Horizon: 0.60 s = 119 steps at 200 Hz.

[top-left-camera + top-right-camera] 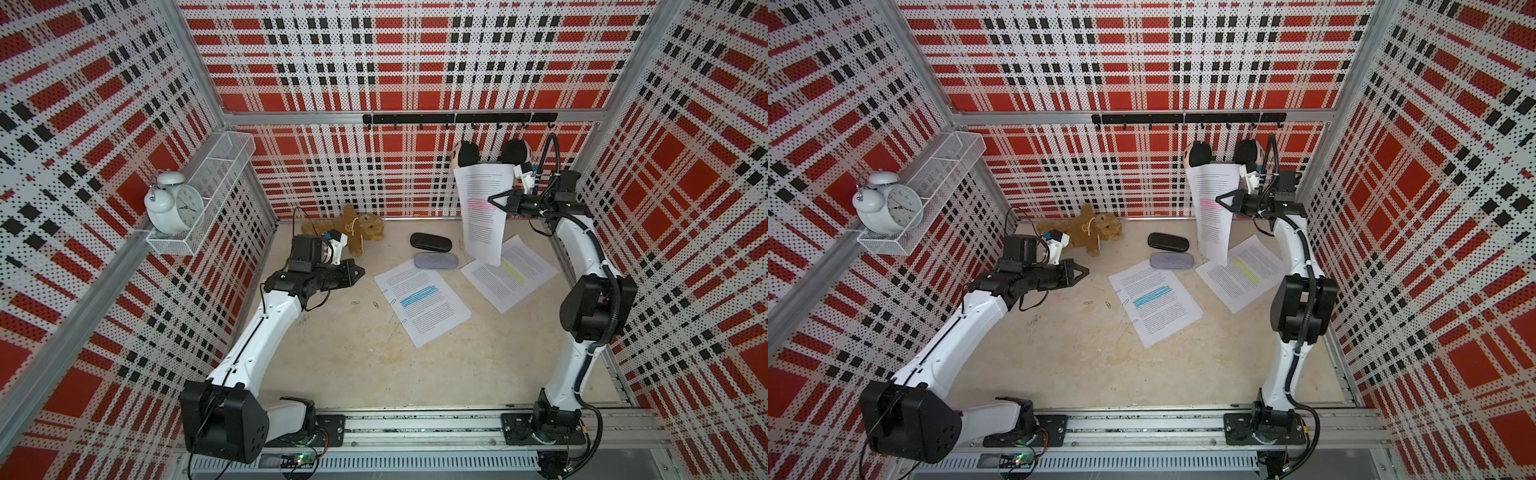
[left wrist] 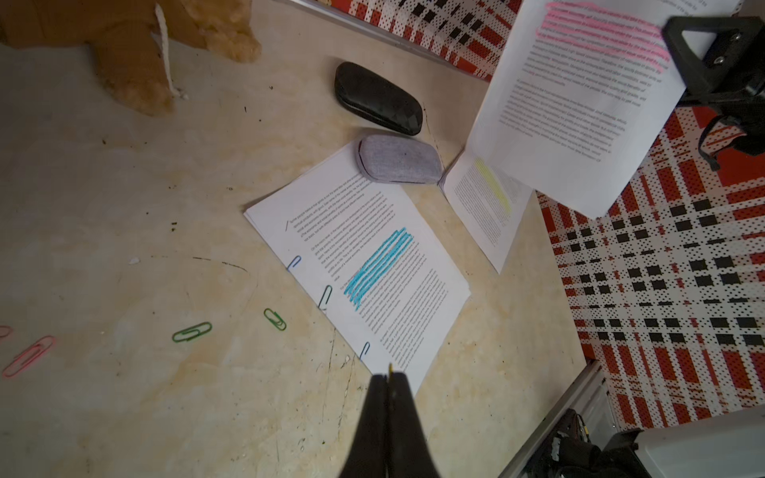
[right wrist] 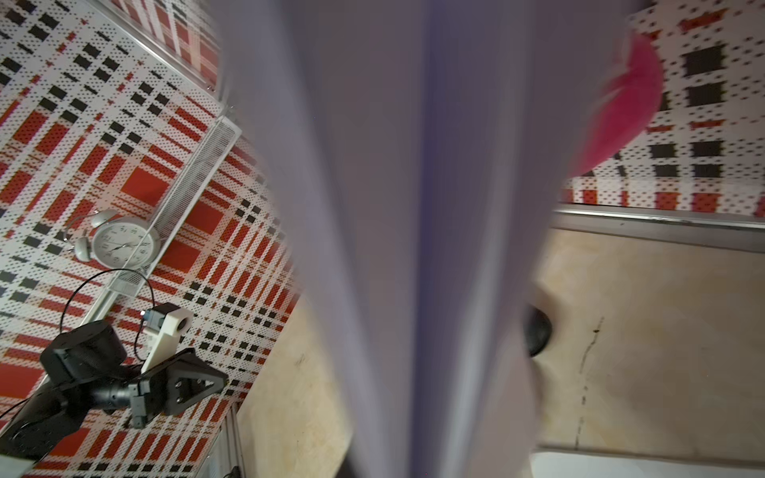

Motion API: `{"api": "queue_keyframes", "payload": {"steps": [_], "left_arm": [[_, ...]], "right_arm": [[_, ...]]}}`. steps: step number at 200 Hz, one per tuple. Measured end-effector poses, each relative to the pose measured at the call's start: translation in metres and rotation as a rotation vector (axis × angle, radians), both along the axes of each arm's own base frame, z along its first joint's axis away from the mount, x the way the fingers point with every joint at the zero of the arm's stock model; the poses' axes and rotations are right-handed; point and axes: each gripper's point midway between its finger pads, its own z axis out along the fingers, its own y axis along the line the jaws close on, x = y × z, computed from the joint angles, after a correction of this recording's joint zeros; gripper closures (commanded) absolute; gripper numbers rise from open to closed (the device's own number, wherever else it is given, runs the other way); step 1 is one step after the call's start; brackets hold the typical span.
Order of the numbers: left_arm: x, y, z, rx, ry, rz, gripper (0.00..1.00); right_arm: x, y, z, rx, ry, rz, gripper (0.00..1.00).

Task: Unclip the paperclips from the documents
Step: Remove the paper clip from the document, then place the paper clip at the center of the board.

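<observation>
Sitting in the near end of a white wire-mesh basket (image 1: 232, 154) on the side wall is a round white twin-bell alarm clock (image 1: 176, 204). Two oblong glasses cases lie shut on the tabletop (image 1: 374, 365). One is a glossy black hard case (image 1: 430, 242). Just beside it is a grey fabric case (image 1: 435, 262), which rests on a corner of the blue-highlighted document (image 1: 422, 303).

The right tool (image 1: 493, 201) has its fingers pressed together on the side edge of the pink-highlighted document (image 1: 482, 226). It holds the document up in the air near the back wall, so the thin pages hang and curl. The lower corner hangs over the yellow-highlighted document (image 1: 509, 274), which lies flat. The left tool (image 2: 389, 374) hovers above the tabletop with its fingers squeezed tight on a yellowish paperclip (image 2: 390, 367) (only a sliver of wire shows between the tips, too little to make out its loops).

At least three clipped paperclips (image 2: 325, 296), bluish and greenish wire loops, grip the long edge of the blue-highlighted document. Two green paperclips (image 2: 191, 331) and a pink paperclip (image 2: 29, 356) lie loose on the beige, mottled, scuffed tabletop, apart from the papers. A brown plush toy (image 1: 357, 232), fuzzy and limp, lies near the back wall
</observation>
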Motion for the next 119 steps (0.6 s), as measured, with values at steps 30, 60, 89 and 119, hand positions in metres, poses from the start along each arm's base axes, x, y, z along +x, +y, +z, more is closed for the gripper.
{"api": "queue_keyframes", "payload": {"steps": [30, 60, 89, 119], "left_arm": [[-0.003, 0.006, -0.02, 0.011, 0.058, 0.041, 0.99], [-0.003, 0.026, -0.077, 0.012, 0.202, 0.167, 0.98], [-0.001, 0.055, -0.13, 0.01, 0.314, 0.335, 0.97], [0.006, 0.086, -0.161, 0.025, 0.355, 0.475, 0.9]], "right_arm": [[-0.004, 0.021, -0.014, -0.01, 0.024, 0.024, 1.0], [-0.022, 0.047, -0.032, -0.025, 0.073, 0.064, 1.0], [-0.05, 0.076, -0.034, -0.046, 0.095, 0.107, 1.0], [-0.081, 0.104, -0.02, -0.06, 0.081, 0.156, 1.0]]}}
